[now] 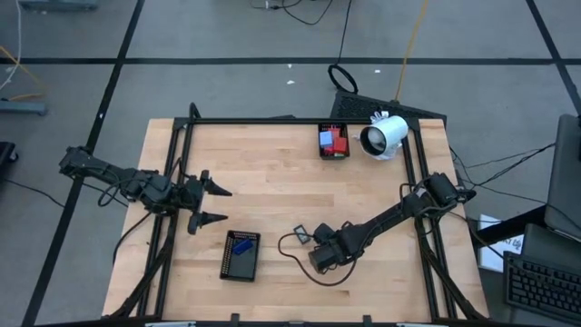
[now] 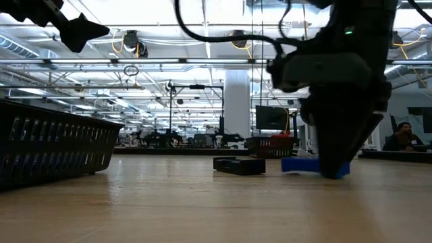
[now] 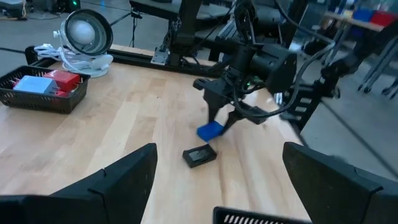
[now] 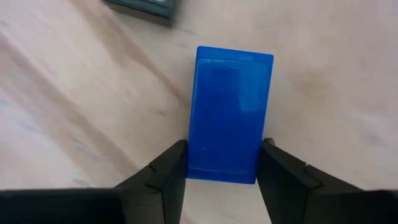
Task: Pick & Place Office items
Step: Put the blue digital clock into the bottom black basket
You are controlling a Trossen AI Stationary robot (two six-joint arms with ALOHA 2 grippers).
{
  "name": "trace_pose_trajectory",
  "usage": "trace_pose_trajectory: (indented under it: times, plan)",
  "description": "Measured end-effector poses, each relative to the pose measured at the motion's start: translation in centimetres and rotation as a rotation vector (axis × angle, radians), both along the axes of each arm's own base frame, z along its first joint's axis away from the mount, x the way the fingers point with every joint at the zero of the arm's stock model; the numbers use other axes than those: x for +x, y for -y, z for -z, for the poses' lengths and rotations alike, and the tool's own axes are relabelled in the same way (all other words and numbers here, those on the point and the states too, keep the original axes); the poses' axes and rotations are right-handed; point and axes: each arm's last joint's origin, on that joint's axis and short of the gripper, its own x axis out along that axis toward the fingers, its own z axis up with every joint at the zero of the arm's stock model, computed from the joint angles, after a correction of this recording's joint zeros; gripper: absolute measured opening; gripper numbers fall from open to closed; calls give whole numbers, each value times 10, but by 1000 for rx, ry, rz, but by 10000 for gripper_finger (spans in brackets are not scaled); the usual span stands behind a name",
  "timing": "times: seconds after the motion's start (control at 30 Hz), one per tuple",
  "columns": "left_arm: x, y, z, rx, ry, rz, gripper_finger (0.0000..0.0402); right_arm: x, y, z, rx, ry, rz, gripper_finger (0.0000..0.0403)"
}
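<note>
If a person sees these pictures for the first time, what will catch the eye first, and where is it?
First, the right gripper near the table's front middle, its fingers closed against both sides of a blue flat rectangle lying on the wood, with a dark flat rectangle just beside it. Next, the white cylindrical device at the far right edge, next to a small black tray holding red and blue pieces. The left gripper waits open at the left side.

Wooden counter (image 1: 272, 182) bearing two black mesh trays: one at the far edge (image 1: 333, 153), one near the front (image 1: 241, 269). A white cylindrical device (image 1: 385, 135) lies beside the far tray.
</note>
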Motion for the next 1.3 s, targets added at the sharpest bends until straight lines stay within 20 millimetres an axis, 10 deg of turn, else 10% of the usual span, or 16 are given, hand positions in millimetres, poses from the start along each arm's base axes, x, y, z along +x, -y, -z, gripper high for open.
trace_pose_trajectory:
  times: [0.77,1.3]
  plan:
    - [90,26,36,-228,27,-157,351,33,20,-72,-851,370,-557,168]
    - [151,7,38,-268,-11,-186,351,51,36,-80,-928,410,-586,160]
